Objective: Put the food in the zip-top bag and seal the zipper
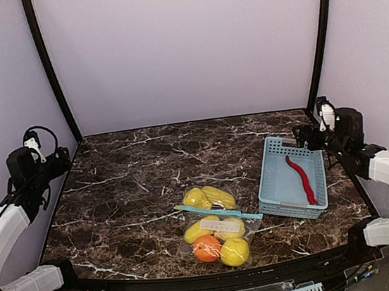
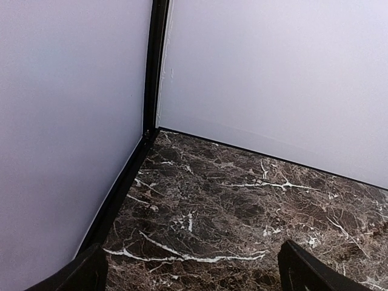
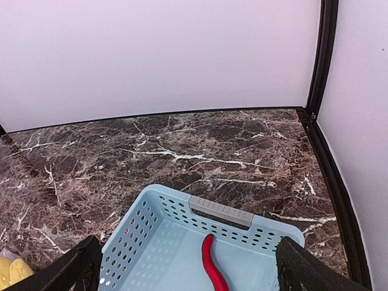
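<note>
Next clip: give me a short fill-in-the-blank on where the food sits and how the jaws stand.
The blue basket holds one thing: a ____ chili.
The one round fruit among the yellow fruits is ____.
The basket stands on the robot's ____ side.
The left gripper and right gripper have their jaws ____.
Missing words: red; orange; right; open.

Dark marble tabletop (image 2: 242,206), white walls (image 2: 66,121) and a black corner post (image 2: 153,66) beyond the wide-open left gripper (image 2: 194,270).
</note>
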Available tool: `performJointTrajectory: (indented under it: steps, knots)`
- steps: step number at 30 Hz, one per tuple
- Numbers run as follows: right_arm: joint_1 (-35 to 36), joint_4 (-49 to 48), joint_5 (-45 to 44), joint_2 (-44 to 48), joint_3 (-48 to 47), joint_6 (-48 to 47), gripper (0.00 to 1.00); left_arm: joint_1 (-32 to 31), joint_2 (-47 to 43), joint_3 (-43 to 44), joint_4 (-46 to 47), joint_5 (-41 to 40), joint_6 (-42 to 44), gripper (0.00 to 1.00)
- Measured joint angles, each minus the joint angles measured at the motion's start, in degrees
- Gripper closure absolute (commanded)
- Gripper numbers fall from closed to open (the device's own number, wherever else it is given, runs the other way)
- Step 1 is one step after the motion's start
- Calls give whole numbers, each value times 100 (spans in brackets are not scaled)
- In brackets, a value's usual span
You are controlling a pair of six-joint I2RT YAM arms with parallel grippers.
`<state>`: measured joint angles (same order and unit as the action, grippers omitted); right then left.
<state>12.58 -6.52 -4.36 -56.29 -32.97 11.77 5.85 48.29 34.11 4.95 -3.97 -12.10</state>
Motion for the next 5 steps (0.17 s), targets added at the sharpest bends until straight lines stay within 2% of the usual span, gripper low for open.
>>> performJointTrajectory:
  steps: [5]
  knots:
    - [0,-96,-4,92,11,-61,2,0,-37,0,33,7,55,1]
